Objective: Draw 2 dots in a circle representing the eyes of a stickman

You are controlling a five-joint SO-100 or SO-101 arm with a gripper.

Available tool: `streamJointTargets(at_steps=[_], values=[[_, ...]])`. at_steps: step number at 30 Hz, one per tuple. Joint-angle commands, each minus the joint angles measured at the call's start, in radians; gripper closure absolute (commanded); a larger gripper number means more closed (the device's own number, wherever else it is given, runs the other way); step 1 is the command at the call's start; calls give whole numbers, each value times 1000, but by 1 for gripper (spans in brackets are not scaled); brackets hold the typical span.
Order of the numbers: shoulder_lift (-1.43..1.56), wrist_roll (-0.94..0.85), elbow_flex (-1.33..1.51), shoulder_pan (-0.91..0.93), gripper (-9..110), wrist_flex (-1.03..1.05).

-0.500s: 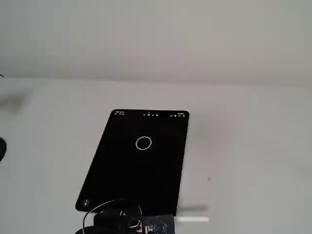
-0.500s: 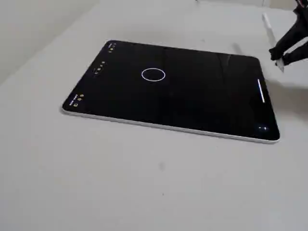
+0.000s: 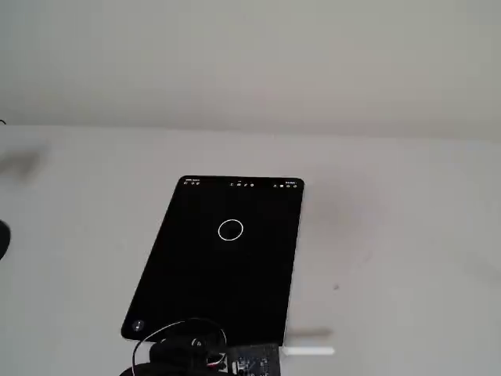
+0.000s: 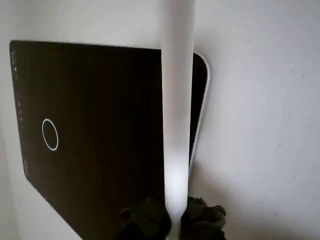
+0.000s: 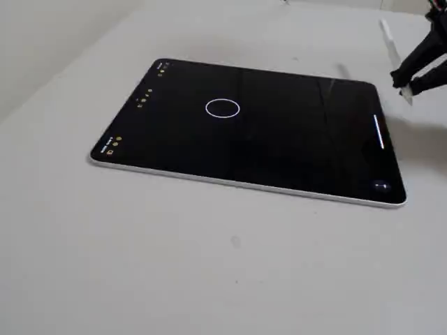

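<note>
plain white table [image 3: 407, 235], pale wall [image 3: 250, 63] behind

The hand [image 5: 405, 82] with its white stylus [image 5: 388, 38] has not visibly moved, nor has anything else.

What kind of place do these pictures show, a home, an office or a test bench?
Probably a bare test bench, though I cannot be sure: a plain white table, a blank pale wall, and only a tablet showing a circle, with a white pen in the arm's jaws.

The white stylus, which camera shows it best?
The wrist view: the stylus runs large up the frame from the gripper holding it. In a fixed view only a short piece shows at the right edge; in a fixed view it is a faint bar.
</note>
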Motion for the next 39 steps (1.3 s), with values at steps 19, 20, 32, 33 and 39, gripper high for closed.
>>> streamJointTargets(at_steps=[19,20,32,33,39], values=[[-64,-713,100,-49,102,-911],[-152,-752,100,-71,102,-1023],[-1574,-864,-457,-156,102,-1987],[-1635,-870,-503,-161,102,-2011],[-1842,-874,-721,-190,102,-2029]])
